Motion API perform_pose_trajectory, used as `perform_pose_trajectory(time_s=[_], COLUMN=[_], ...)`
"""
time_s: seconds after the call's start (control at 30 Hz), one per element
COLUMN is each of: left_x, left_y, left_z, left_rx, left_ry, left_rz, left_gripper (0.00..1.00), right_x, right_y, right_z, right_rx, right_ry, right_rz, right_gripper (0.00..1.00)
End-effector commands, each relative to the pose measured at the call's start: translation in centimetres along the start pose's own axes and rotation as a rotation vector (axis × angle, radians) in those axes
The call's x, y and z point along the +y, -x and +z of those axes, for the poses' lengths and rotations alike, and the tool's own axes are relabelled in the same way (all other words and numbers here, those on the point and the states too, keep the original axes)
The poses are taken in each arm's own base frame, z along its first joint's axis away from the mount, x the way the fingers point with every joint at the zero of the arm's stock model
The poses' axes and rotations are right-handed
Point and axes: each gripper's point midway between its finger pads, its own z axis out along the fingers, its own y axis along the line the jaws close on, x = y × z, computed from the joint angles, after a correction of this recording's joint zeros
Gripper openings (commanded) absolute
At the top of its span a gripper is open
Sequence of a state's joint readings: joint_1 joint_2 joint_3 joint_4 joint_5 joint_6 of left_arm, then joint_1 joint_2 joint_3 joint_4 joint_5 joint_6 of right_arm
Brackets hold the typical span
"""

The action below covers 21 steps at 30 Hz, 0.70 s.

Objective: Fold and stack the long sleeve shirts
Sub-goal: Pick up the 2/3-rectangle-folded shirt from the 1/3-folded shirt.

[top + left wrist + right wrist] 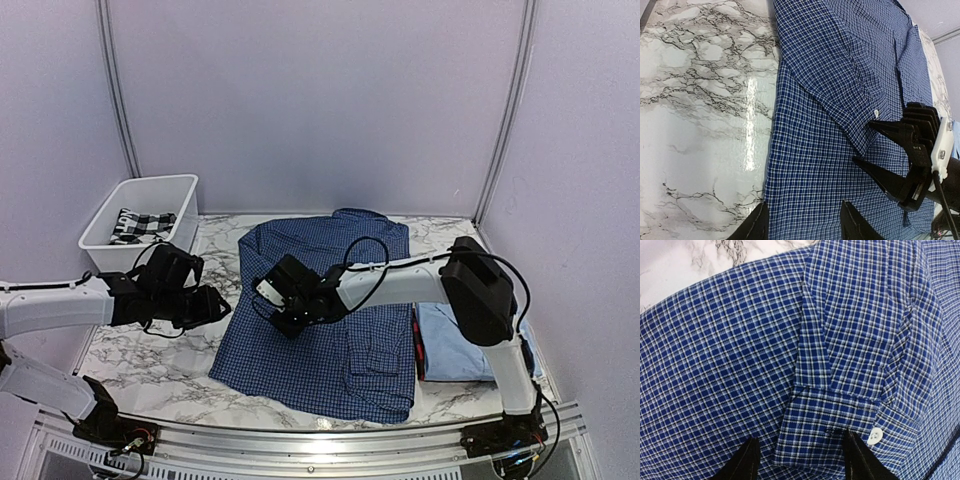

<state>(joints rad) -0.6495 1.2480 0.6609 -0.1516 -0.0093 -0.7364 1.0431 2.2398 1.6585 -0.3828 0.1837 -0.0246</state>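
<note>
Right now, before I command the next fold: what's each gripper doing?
Left gripper: open, holding nothing, over the dark blue shirt edge.
Right gripper: open above the sleeve cuff, holding nothing.

Soft, even light comes from above, leaving a white streak of glare on the marble table (747, 130) in my left wrist view. The checked shirt (740, 365) reads crisp, while my fingertips (745, 465) sit dark and slightly soft at the bottom edge.

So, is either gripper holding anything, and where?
Nothing is held. The right gripper is open at the cuff of the dark shirt; the left gripper is open by its edge.
</note>
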Motion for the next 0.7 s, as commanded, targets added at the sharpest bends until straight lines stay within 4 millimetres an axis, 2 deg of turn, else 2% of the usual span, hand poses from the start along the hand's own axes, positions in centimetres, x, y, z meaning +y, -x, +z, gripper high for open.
perform_pose_trajectory(time_s=[0.0,0.13,0.3,0.6,0.67], left_x=[1.3,1.3,1.6,2.7,2.9], left_y=[-0.8,-1.6,-2.5,-4.5,-4.8], left_z=[-0.4,-0.3,0.0,0.7,0.7], left_rx=[0.025,0.057,0.092,0.158,0.170], left_ry=[0.028,0.011,0.013,0.028,0.031], left_rz=[-0.003,0.003,0.020,0.023,0.021], left_gripper=[0.50,0.51,0.51,0.51,0.51], right_x=[0.0,-0.2,-0.7,-2.0,-2.3], right_y=[-0.2,-0.4,0.9,1.9,2.4], right_z=[0.7,0.8,0.3,0.2,-0.1], right_rx=[0.027,0.036,0.011,0.002,-0.007], right_ry=[-0.005,-0.016,-0.013,-0.010,-0.011], right_rz=[0.004,0.013,0.059,0.107,0.112], right_gripper=[0.50,0.44,0.32,0.02,0.00])
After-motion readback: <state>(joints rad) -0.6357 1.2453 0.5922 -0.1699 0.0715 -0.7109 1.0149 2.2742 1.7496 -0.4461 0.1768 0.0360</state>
